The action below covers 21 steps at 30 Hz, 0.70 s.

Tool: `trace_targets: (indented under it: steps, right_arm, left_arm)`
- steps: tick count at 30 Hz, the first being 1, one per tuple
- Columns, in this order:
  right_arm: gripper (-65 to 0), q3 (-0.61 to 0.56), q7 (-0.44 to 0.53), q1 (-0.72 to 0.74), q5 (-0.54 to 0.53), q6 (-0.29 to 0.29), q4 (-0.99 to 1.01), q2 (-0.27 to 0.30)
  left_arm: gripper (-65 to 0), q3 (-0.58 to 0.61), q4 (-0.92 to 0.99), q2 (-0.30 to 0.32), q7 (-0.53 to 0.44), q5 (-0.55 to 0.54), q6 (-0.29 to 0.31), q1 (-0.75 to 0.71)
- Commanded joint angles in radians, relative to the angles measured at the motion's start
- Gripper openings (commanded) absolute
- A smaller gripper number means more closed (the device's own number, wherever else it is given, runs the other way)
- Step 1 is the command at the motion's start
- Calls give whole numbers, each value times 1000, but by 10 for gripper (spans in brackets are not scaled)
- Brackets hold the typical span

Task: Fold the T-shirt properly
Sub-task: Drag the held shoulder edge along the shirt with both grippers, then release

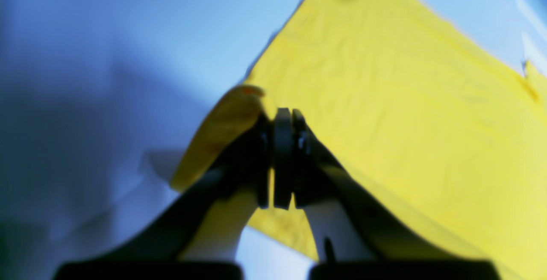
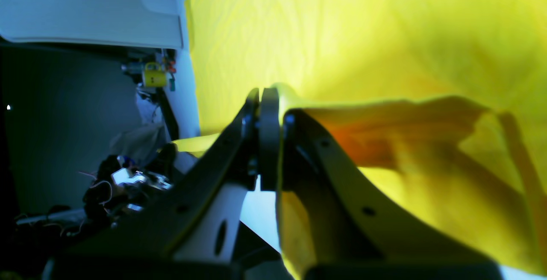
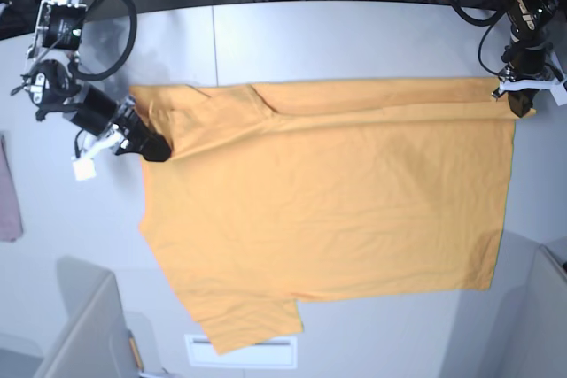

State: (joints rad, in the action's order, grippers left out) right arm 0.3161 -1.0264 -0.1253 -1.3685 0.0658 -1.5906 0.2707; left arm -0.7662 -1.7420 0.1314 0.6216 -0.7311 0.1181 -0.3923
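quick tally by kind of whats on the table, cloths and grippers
T-shirt, orange-yellow: 1
small pinkish cloth at the table edge: 1
grippers, right gripper and left gripper, both shut on the shirt: 2
Total: 4

The T-shirt (image 3: pixel 337 201) is a large plain orange-yellow shirt. It lies spread out nearly flat on the table (image 3: pixel 337 37), with only soft wrinkles over the body. Its length runs across the base view: the straight hem is at the right side and the sleeves are at the left side. One short sleeve points to the lower edge of the view. Along the far edge a narrow strip of cloth is turned over onto the body. The far right hem corner and a point at the far left sleeve are pinched and lifted a little.
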Motion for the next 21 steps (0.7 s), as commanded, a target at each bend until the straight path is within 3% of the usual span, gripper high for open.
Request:
trace_targets:
  steps: [1,10,14,21]
  right_arm:
    - [-650,4,16,31,-27,4,-4,16]
    - [-650,-81,11,112,-27,4,91,16]
    - [-650,-125,11,160,-27,4,126,16]
    - [-650,-194,11,238,-25,4,209,22]
  left_arm:
    - [-650,-9,-14,12,-9,-6,5,25]
    - [-650,-8,-14,18,31,-5,2,79]
    - [-650,0,-14,21,28,-5,-73,82]
    - [-650,24,-8,23,33,0,-79,126]
